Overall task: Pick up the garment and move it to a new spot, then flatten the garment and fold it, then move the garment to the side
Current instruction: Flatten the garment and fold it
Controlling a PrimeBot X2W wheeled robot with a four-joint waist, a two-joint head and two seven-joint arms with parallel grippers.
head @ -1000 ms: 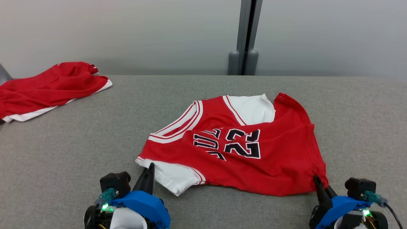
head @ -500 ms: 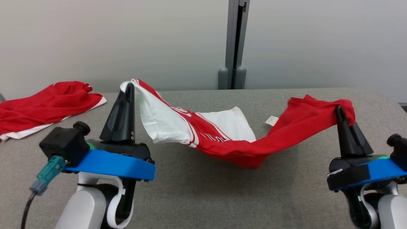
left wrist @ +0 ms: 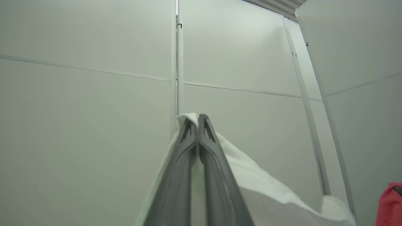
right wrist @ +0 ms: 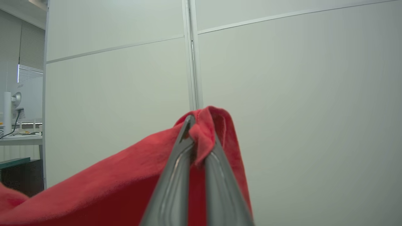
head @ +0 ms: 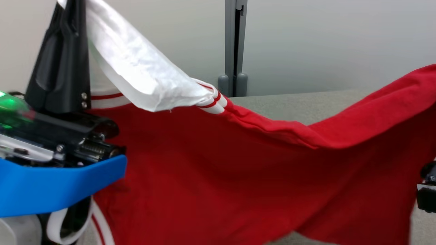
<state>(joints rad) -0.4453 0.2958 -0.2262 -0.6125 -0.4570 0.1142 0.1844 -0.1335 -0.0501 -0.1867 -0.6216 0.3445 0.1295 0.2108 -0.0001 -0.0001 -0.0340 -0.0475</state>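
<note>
Red jersey (head: 221, 170) is hanging stretched across the whole frame, in front of the grey counter (head: 306, 105). Left jaws are clamped on its white part at the upper left. Right jaws are pinched tight on a red edge, mid-frame in the right wrist view.

Both arms are up high, fingers pointing skyward! Left gripper (left wrist: 197, 121) pinched tight on the jersey (head: 218, 163) at its white cloth, right gripper (right wrist: 199, 128) clamped on its red edge.
</note>
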